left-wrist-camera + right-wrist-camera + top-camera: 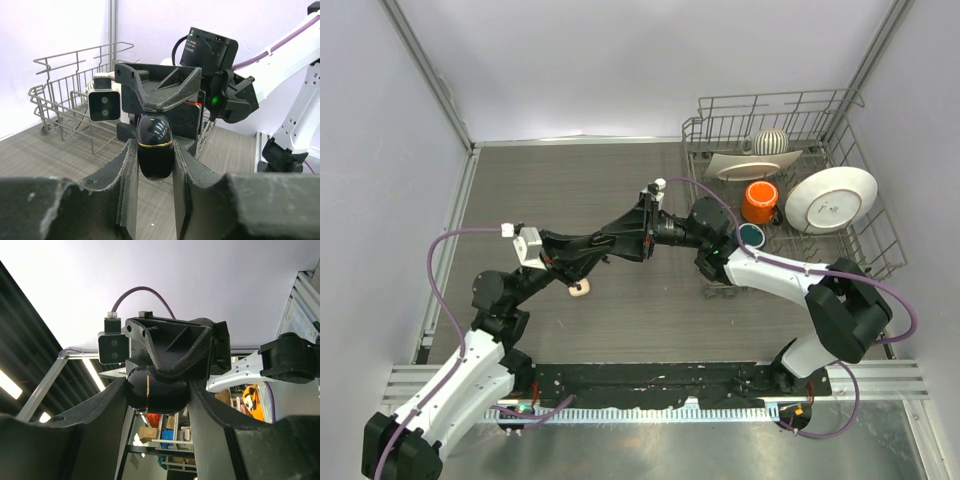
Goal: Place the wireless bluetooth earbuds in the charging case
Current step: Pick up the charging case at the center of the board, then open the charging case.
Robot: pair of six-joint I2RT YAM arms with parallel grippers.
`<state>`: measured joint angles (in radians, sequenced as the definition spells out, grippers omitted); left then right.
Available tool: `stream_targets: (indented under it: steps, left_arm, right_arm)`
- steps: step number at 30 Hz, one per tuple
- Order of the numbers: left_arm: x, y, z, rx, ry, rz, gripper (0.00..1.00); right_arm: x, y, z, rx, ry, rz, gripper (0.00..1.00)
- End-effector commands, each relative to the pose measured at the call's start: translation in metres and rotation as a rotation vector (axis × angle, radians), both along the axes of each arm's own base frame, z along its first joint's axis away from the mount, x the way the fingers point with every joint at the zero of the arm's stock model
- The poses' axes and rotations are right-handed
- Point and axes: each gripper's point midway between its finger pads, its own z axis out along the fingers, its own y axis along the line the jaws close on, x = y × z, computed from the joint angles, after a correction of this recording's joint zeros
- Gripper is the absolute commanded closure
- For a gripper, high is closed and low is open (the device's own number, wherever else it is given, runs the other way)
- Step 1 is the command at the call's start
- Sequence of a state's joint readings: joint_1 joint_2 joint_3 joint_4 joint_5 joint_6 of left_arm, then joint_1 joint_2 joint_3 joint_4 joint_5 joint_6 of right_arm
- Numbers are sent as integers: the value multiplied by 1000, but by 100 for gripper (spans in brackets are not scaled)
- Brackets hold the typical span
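1. The grey wood-grain table (570,180) carries everything, and both arms meet above its middle.
2. A wire dish rack (775,97) stands at the far right. It holds a white plate (830,198) and an orange mug (760,203).
3. The left gripper (155,150) is closed narrowly on the lower part of the charging case (155,137), which is held up above the table.
4. The right gripper (157,390) faces it from the other side. Its fingers stand half apart and lie against both sides of the same case.
5. The charging case is black, glossy and egg-shaped, with a thin gold line around it.
6. A small pale object (579,289) lies on the table under the left arm.
7. The earbuds are too small to find in any view.
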<state>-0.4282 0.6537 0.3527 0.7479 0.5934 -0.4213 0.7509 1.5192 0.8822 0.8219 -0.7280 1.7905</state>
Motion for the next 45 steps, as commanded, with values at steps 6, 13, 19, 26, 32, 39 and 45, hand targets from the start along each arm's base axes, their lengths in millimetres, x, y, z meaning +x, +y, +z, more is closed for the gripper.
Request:
stream_targets:
  steps: [6,13,19,26,32,39,45]
  left_arm:
    - [-2,8,22,-73,-85,39,100]
    - [-9,16,15,-158,-120,49,100]
    - [-26,25,14,-175,-240,64,100]
    - [-39,37,12,-148,-360,131,100]
    - [-36,39,2,-94,-338,161,100]
    - [-35,35,-1,-67,-320,142,100]
    - [-38,29,5,-66,-325,101,100]
  right_arm:
    - [-3,3,2,1,-41,-6,99]
    - [5,6,-6,-148,-239,-61,54]
    - [28,-11,-9,-362,-482,-210,31]
    - [20,-39,3,-499,-856,-228,31]
    - [-13,-40,21,-490,-1073,-150,31]
    - [-34,-20,32,-509,-1173,-89,31]
    - [-26,-10,19,-586,-1162,-94,31]
